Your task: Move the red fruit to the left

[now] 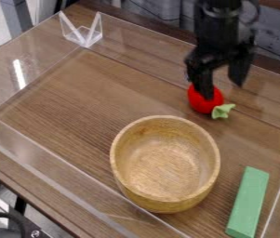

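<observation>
The red fruit (205,97), a small strawberry-shaped toy with a green leafy stem, lies on the wooden table toward the right, just behind the wooden bowl. My black gripper (218,74) hangs pointing down right over it, open, with one finger on each side of the fruit's top. The fingers hide the fruit's upper part. I cannot tell whether they touch it.
A round wooden bowl (166,162) sits in front of the fruit. A green rectangular block (247,202) lies at the front right. Clear acrylic walls (18,70) ring the table, with a small clear stand (81,32) at the back left.
</observation>
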